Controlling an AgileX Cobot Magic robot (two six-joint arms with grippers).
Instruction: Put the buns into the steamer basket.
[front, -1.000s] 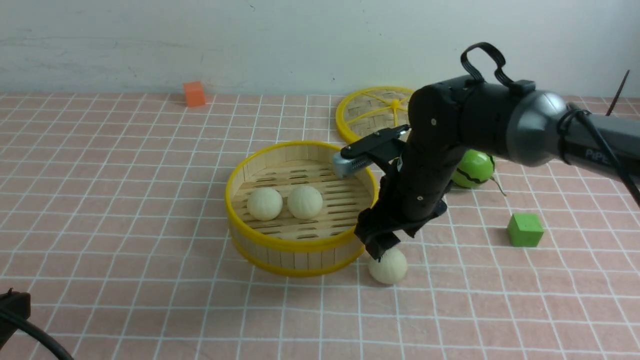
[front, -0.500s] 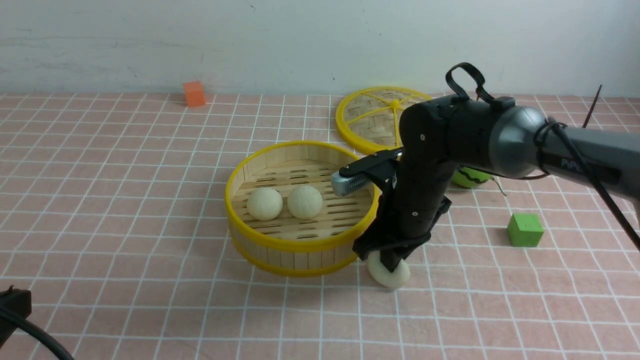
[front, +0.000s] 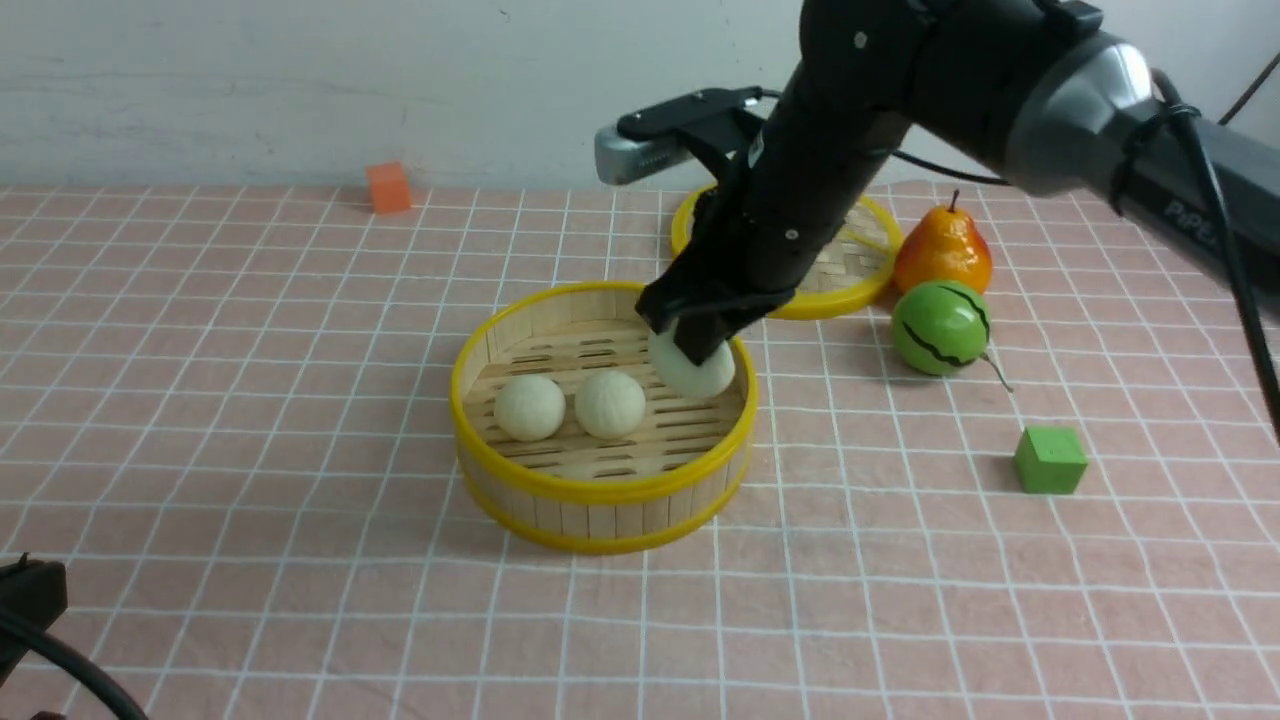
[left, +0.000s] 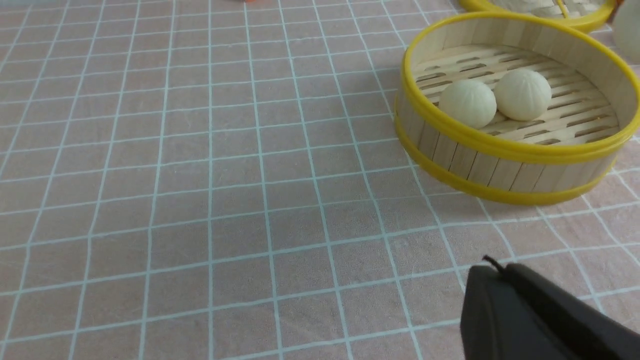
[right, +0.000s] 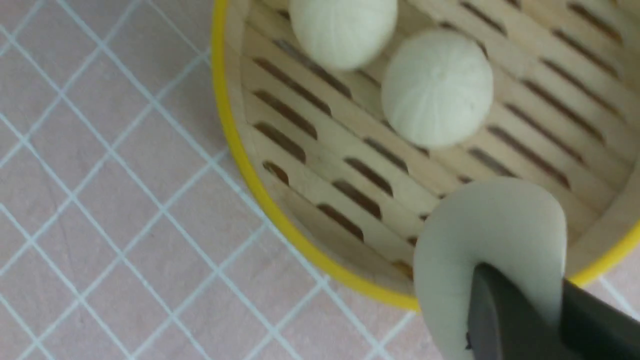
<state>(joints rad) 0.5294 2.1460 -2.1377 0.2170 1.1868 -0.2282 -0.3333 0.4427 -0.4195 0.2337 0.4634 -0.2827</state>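
The steamer basket (front: 600, 492) sits mid-table with two buns (front: 529, 407) (front: 610, 403) side by side on its slotted floor. My right gripper (front: 697, 350) is shut on the third bun (front: 700, 372) and holds it just above the basket's right inner side. In the right wrist view the held bun (right: 490, 230) bulges around my gripper (right: 520, 295), over the basket rim (right: 235, 135), with the other two buns (right: 342, 27) (right: 437, 87) beyond it. My left gripper (left: 505, 282) is shut and empty, high above the table at the near left, with the basket (left: 500, 147) ahead of it.
A flat woven yellow-rimmed lid (front: 855, 275) lies behind the basket, partly hidden by my right arm. An orange-red pear (front: 943, 252) and a green striped ball (front: 940, 327) stand to the right. A green cube (front: 1049, 459) is further front right, and an orange cube (front: 388, 187) is at the back left.
My right gripper came down onto the bun lying on the cloth by the basket's front right, shut on it, then lifted it up and back over the basket's right side.
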